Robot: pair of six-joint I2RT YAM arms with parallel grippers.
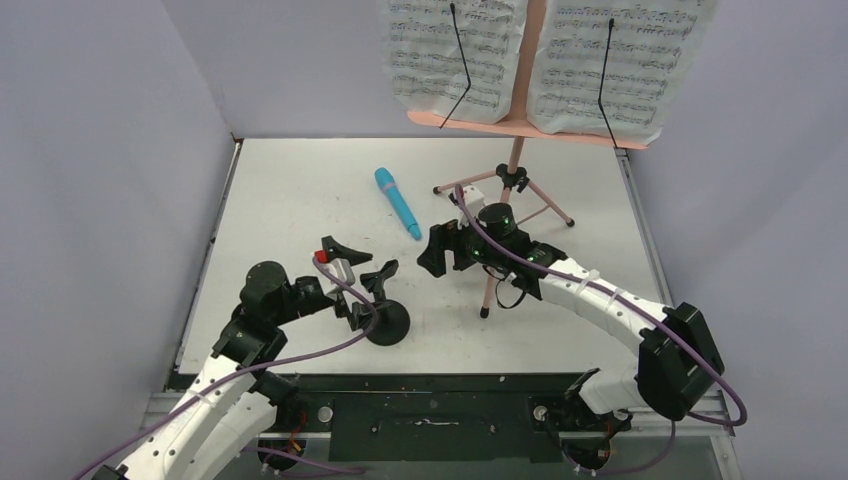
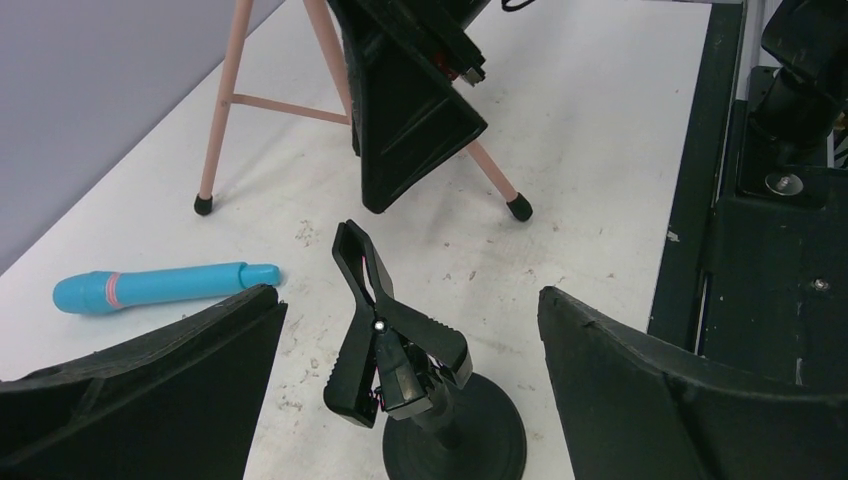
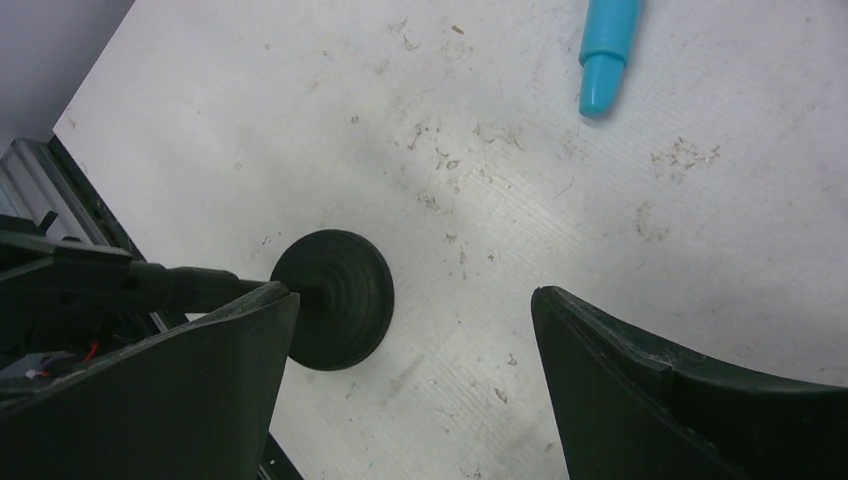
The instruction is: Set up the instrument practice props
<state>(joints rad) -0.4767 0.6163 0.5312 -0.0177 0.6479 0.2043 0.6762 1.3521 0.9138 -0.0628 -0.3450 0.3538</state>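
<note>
Mic stand (image 1: 388,322) upright — mic (image 1: 398,203) flat, apart

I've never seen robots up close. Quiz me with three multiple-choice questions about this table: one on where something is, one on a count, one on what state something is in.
1. Where is the blue microphone?
A. Lying flat on the table
B. Clipped upright in a holder
C. On top of the pages

2. How many sheet-music pages rest on the pink music stand?
A. One
B. Two
C. Four

3. How does the left end effector stand at the black mic stand?
A. Shut on its clip
B. Shut on its base
C. Open, a finger on each side of the clip

Answers:
1. A: it lies on the table near the stand's legs.
2. B: two pages sit side by side.
3. C: the left wrist view shows both fingers clear of the clip.
</note>
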